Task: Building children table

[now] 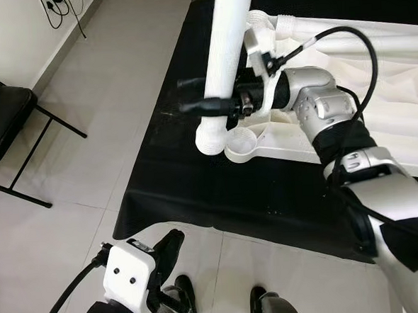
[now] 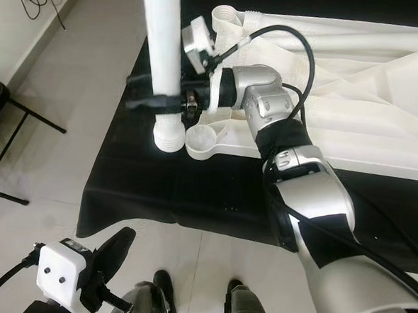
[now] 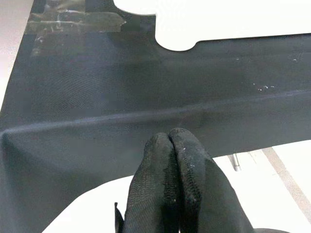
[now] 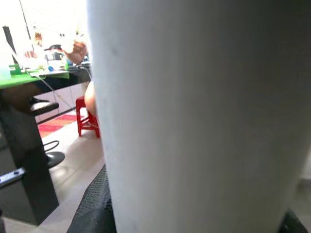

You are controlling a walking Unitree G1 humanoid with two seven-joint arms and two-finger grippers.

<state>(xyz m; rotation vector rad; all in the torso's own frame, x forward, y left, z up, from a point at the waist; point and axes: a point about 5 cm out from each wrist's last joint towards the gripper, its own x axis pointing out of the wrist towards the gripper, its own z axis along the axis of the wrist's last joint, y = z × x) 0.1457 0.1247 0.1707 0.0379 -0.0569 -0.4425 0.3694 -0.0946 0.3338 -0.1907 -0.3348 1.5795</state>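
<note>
A white table leg (image 1: 227,49) stands nearly upright with my right gripper (image 1: 204,94) shut on it, one black finger on each side. Its ribbed lower end (image 1: 211,136) hangs just left of a round socket (image 1: 242,142) at the corner of the white tabletop (image 1: 377,118), close to it but not inside. The tabletop lies flat on a black cloth (image 1: 182,186). In the right wrist view the leg (image 4: 204,116) is right against the camera. My left gripper (image 1: 168,247) hangs low in front of the cloth's edge, its fingertips (image 3: 170,138) pressed together on nothing.
A second white tube (image 2: 314,22) lies along the tabletop's far side. A black folding chair (image 1: 1,119) stands on the tiled floor to the left. Cables (image 1: 61,6) hang at the wall. My feet (image 1: 182,293) are on the floor, back from the cloth's near edge. A red stool (image 4: 87,119) stands far off.
</note>
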